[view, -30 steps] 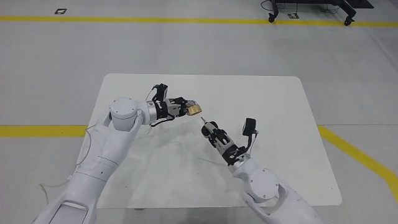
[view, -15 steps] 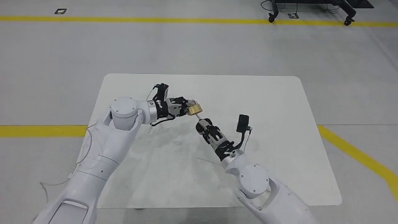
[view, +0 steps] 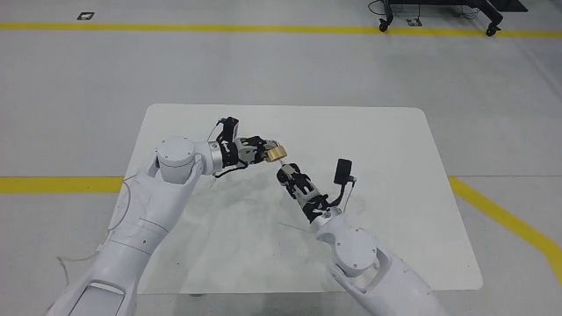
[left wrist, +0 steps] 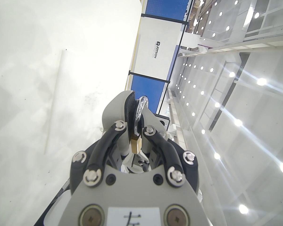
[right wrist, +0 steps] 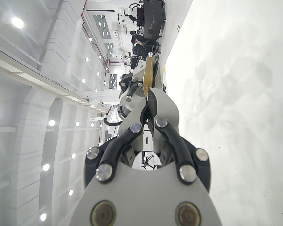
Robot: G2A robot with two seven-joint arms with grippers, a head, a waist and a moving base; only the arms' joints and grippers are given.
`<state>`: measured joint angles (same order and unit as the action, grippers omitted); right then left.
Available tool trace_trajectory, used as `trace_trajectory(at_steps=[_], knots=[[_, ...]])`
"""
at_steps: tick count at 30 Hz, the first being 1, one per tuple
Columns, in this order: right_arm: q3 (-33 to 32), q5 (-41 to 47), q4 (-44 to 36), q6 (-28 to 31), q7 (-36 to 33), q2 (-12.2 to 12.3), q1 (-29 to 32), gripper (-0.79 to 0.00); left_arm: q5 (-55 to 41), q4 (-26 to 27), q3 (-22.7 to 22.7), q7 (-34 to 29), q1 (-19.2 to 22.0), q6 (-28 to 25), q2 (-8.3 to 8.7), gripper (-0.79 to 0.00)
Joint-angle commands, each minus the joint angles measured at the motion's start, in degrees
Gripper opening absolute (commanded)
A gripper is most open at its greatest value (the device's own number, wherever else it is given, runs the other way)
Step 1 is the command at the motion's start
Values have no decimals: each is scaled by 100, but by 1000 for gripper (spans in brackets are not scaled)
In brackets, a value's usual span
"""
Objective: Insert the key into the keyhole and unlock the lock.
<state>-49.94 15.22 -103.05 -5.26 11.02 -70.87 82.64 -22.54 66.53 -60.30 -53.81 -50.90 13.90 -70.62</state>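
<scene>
Above the middle of the white table (view: 386, 140), the left gripper (view: 262, 152) clenches the brass lock (view: 276, 153). At the lock's 5 o'clock, the right gripper (view: 285, 172) pinches the key (right wrist: 147, 86), whose tip touches the lock's keyhole end. How deep it sits cannot be told.

The tabletop (view: 386, 136) is a plain white rectangular slab with rounded corners, its matte surface carrying a few small dark specks (right wrist: 218, 147), and it stands on a pale grey floor (view: 79, 79) crossed by yellow lines (view: 219, 27).
</scene>
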Motion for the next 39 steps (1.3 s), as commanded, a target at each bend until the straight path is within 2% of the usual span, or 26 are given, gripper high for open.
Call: trace_trajectory(at_steps=[1,26,27,28,29,39], knots=[[-13,-11,14,-15,67,-19,-3,-785,-9,0,-6,8,-1,-8,2,-785],[-20,-122,282,-415,244,-308,-289,-785,356,199,25,109,-22,-232,46,-785],[-27,-113,286,-388,250,-319,-293,-573,356,199,24,108,-21,-231,47,-785],[-34,-109,288,-351,250,-329,-294,-400,349,199,19,116,-21,-236,48,-785],[-42,-115,289,-305,256,-337,-287,0,336,192,7,132,-25,-237,49,-785],[-63,-134,280,-228,267,-351,-261,0,302,196,-61,178,-54,-187,70,-785]])
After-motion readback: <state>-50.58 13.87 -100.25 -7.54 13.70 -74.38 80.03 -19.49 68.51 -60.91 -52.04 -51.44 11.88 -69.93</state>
